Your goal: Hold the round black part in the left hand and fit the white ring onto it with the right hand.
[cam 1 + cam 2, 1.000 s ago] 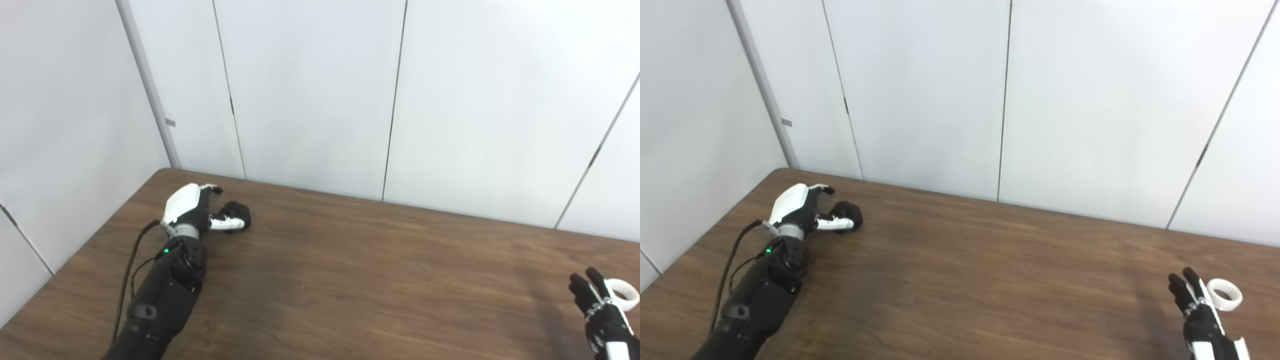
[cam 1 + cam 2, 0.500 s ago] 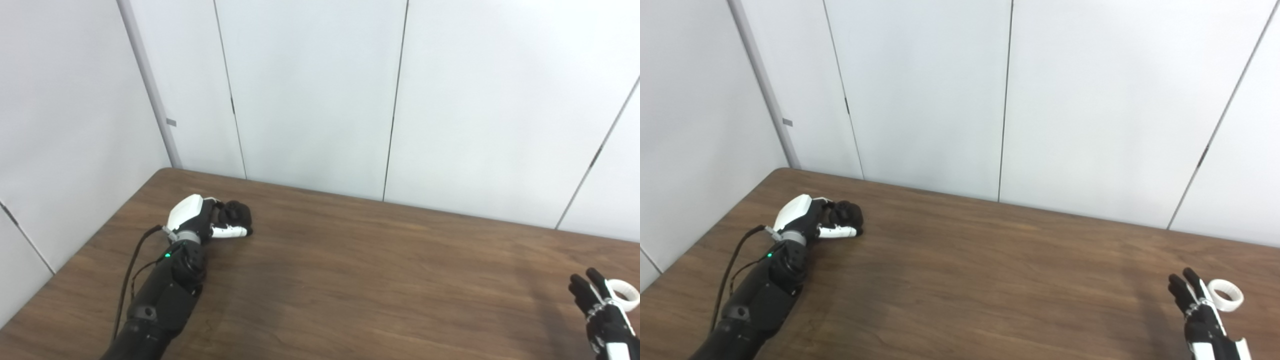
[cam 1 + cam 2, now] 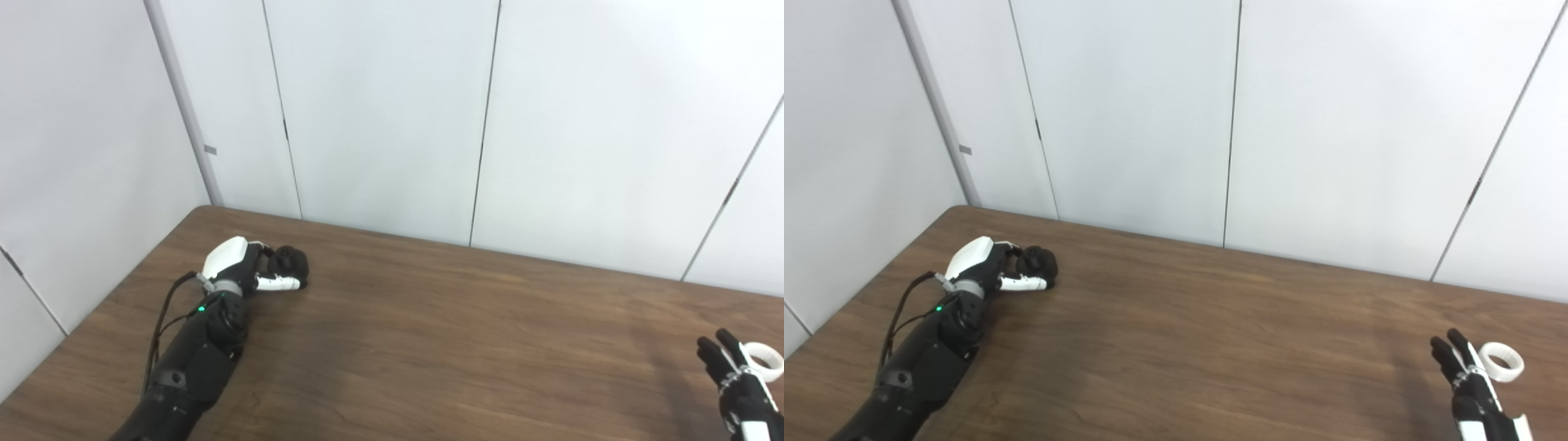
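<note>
White wall panels stand behind a dark wooden bench (image 3: 429,343). At its far left corner, the left hand (image 3: 236,269) has its fingers curled around the round black part (image 3: 291,263), which seems to rest on the bench, not yet lifted. At the near right edge, the right hand (image 3: 1470,383) has its fingers spread, holding nothing, just beside the white ring (image 3: 1502,361) lying flat. Picking up the ring and fitting it both remain.

Your left arm (image 3: 196,355) has a black casing, a lit green indicator and an external black cable. Your left hand (image 3: 239,269) has a white back shell and white-and-black fingers. Your right hand (image 3: 1473,383) is black with white trim.
</note>
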Robot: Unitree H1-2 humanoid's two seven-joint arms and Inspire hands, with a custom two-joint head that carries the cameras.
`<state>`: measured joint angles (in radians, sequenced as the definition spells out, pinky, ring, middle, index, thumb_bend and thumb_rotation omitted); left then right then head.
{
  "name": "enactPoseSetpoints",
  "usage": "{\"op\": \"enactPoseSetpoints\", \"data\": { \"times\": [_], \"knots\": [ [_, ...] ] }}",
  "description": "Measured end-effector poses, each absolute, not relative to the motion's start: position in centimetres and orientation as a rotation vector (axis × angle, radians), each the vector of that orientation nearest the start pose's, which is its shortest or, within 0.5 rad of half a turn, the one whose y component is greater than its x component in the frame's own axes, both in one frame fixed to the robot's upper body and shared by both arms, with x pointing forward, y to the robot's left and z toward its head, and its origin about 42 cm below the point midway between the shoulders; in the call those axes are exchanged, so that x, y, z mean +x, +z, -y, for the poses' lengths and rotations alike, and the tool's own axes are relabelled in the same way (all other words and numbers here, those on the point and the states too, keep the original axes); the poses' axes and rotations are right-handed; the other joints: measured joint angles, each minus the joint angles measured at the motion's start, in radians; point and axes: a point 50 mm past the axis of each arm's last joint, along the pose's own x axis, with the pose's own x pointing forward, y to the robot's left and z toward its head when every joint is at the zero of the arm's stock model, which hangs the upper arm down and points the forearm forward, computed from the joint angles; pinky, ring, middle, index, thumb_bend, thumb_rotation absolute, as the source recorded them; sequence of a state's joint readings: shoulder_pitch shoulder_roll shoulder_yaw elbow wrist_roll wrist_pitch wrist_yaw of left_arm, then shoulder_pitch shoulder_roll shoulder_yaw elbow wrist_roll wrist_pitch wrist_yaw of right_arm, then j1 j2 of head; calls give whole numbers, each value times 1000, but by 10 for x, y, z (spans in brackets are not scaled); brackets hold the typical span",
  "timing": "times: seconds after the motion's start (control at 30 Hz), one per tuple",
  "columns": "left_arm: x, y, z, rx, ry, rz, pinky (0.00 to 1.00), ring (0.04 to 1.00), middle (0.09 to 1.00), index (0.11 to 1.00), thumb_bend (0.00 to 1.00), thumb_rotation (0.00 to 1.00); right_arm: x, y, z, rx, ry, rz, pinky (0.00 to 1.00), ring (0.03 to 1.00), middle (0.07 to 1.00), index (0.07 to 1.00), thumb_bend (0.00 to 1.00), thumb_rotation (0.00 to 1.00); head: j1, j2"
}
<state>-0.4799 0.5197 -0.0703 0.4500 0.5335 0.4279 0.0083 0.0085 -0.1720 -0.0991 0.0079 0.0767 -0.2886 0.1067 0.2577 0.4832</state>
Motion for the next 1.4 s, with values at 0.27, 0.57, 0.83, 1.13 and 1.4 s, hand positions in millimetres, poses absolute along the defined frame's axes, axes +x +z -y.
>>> {"op": "enactPoseSetpoints", "data": {
  "times": [0.27, 0.57, 0.83, 1.13, 1.4],
  "knots": [
    [426, 175, -404, 1033, 291, -367, 1000, 971, 902, 738, 851, 396, 277, 119, 289, -120, 19, 277, 989, 925, 896, 935, 609, 938, 0, 0],
    [426, 175, -404, 1044, 290, -365, 1000, 976, 911, 743, 839, 390, 277, 120, 288, -123, 19, 279, 988, 929, 900, 935, 613, 938, -3, 2],
    [427, 175, -403, 1049, 290, -363, 1000, 980, 911, 742, 845, 396, 277, 120, 288, -124, 18, 281, 978, 922, 895, 930, 607, 926, -8, 2],
    [430, 176, -404, 1051, 293, -366, 1000, 983, 909, 744, 836, 357, 277, 120, 288, -119, 16, 290, 966, 919, 896, 929, 606, 915, -12, 5],
    [430, 176, -405, 1061, 289, -367, 1000, 979, 906, 738, 824, 336, 276, 120, 289, -106, 13, 291, 963, 918, 892, 927, 595, 907, -12, 6]
  ]
}}
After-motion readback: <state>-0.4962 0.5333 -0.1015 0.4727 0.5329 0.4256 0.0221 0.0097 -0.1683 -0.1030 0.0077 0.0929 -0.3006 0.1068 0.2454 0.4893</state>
